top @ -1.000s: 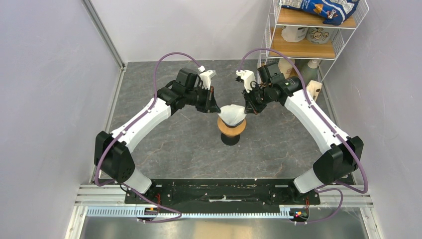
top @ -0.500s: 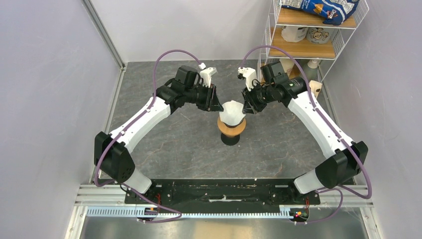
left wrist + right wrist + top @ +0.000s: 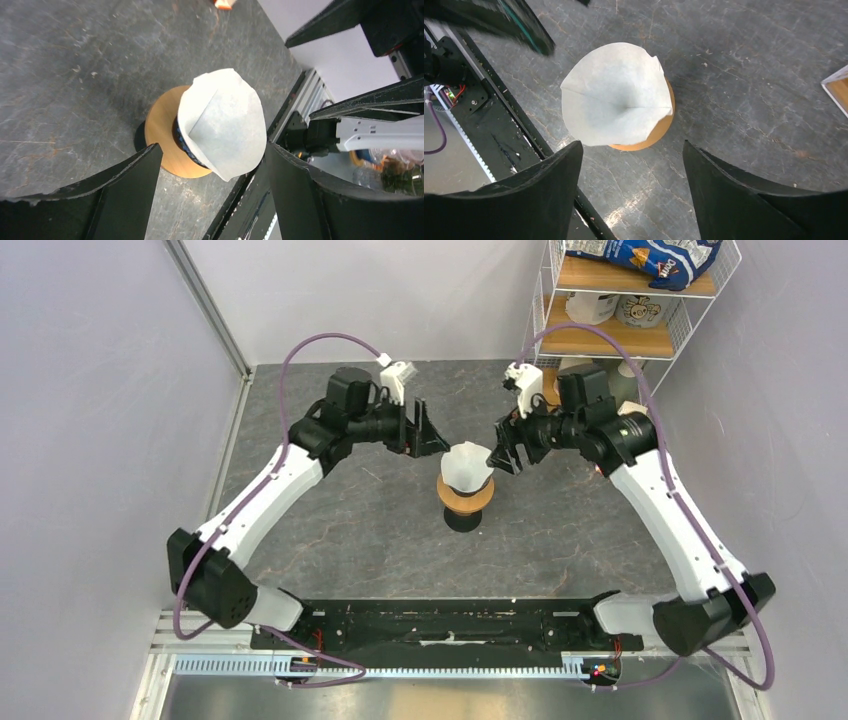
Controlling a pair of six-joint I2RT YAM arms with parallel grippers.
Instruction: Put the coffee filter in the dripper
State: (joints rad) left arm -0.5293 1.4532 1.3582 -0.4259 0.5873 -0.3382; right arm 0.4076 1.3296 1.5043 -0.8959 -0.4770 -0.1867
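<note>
The white paper coffee filter (image 3: 467,467) sits opened, point down, in the dripper (image 3: 186,147). Only a strip of the dripper's dark-blue ribbed rim shows under the paper in the left wrist view. The dripper rests on a flat orange ring (image 3: 465,499) over a dark foot. My left gripper (image 3: 428,432) hangs open just left of the filter, and my right gripper (image 3: 503,451) hangs open just right of it. Neither touches the paper. The filter (image 3: 225,125) lies beyond the left gripper (image 3: 213,146). The filter (image 3: 616,95) likewise lies beyond the right gripper (image 3: 632,143), hiding the dripper there.
A wire shelf (image 3: 625,335) with bags and jars stands at the back right corner. A small wooden box (image 3: 632,418) and a bottle sit at its foot. Grey walls close in both sides. The black mounting rail (image 3: 450,625) runs along the near edge.
Both grippers have gone from shut on the filter's rim to open and have risen. The filter stays seated in the dripper.
</note>
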